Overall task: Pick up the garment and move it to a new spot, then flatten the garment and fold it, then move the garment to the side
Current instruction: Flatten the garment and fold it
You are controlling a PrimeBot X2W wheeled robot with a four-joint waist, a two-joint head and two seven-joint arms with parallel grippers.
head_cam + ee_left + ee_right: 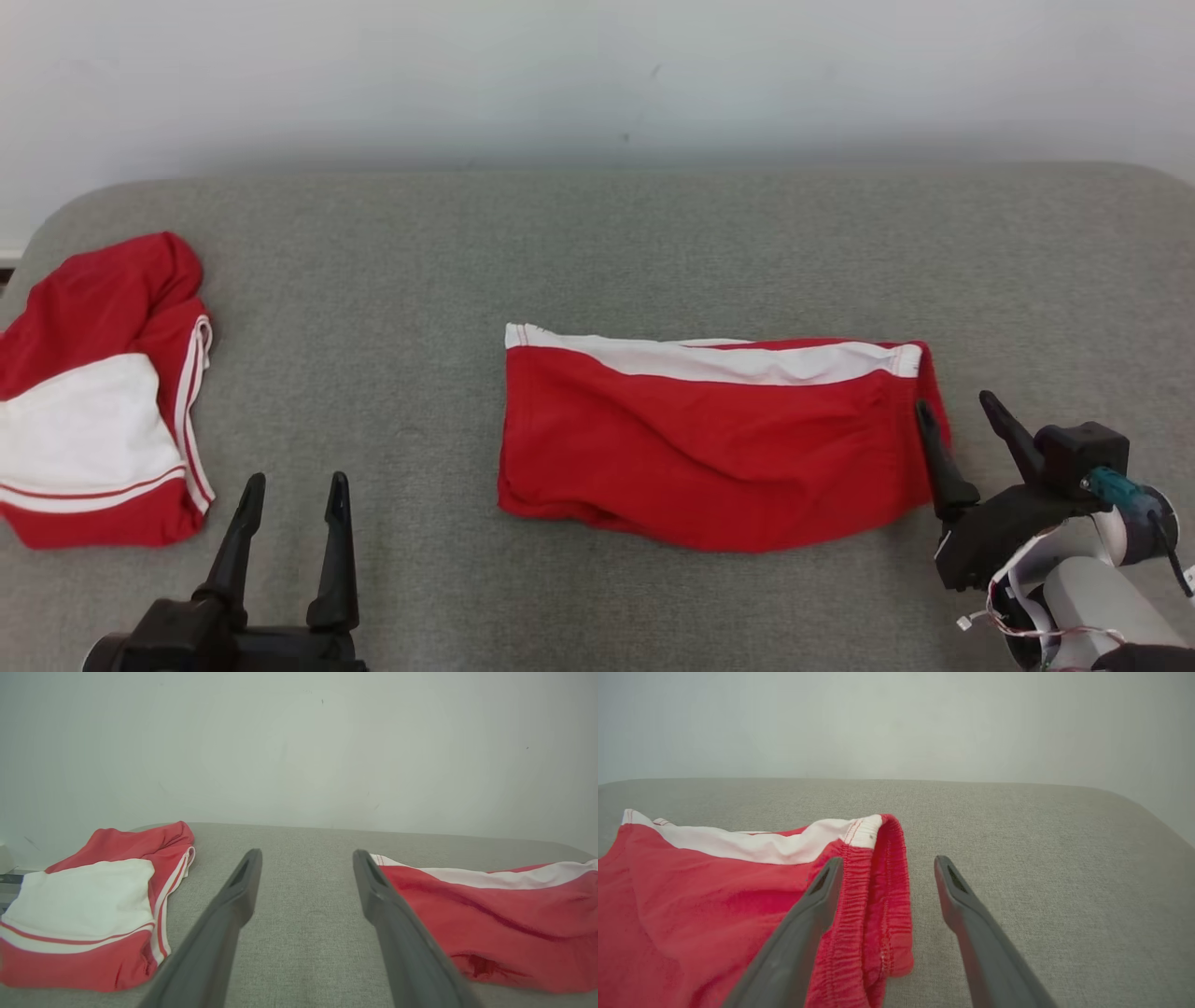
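Where the grey bench (653,233) spreads, the folded red garment (709,448) lies mid-surface and another red-and-white garment (93,420) far left. The right gripper (954,403), fingers spread and empty, straddles the garment's elastic right edge. The left gripper (296,478), fingers apart, sits between both garments.

Soft even light, faint shadows, sharp focus

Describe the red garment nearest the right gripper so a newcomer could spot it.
At the middle of the grey surface, beside the right gripper, the garment lies as a wide red band with a white stripe along its far edge. The other red piece, far left, is bunched and has a big white panel.
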